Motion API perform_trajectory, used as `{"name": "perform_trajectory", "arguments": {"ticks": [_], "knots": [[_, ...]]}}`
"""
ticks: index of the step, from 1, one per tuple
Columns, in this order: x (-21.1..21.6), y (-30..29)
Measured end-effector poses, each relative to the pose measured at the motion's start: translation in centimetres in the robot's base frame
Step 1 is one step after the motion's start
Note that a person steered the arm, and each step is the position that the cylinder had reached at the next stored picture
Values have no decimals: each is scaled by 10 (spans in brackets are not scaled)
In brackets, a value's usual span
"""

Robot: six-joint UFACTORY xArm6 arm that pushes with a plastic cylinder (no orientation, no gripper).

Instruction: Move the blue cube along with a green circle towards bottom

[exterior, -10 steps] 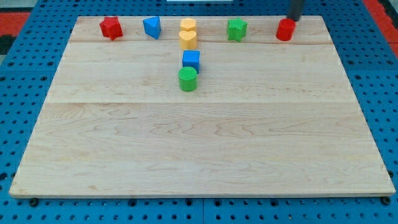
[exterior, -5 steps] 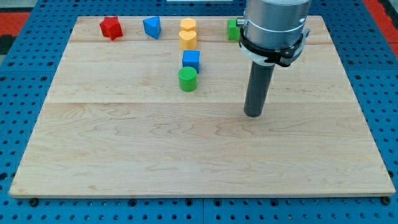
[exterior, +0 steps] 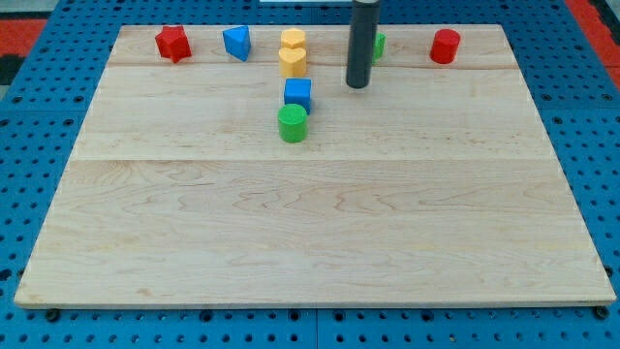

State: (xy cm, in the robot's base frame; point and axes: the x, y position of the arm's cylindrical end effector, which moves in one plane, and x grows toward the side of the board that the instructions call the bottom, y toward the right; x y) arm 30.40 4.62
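Looking at the wooden board [exterior: 310, 233], you have bare wood from the middle rows all the way down to the view's bottom edge, and wide bare stretches at the view's left and right too. All blocks sit in the top third. The blue cube [exterior: 298, 93] touches the green cylinder [exterior: 293, 123], which sits just below it and slightly to the view's left; both are near the board's centre line. Just above the cube stand two yellow blocks [exterior: 293, 52], one behind the other. Along the top edge: red block [exterior: 172, 43], blue block [exterior: 236, 42], a green block [exterior: 377, 45] mostly hidden behind the rod, red cylinder [exterior: 445, 46].

The rod comes down upright from the view's top. My tip [exterior: 358, 85] rests right of the blue cube, apart from it, about level with its top face. No gripper here, just the rod, touching nothing.
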Motion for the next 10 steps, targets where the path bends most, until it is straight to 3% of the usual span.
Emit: {"name": "perform_trajectory", "arguments": {"ticks": [1, 3, 4, 8, 10], "knots": [[0, -51], [23, -74], [23, -74], [123, -32], [15, 19]]}}
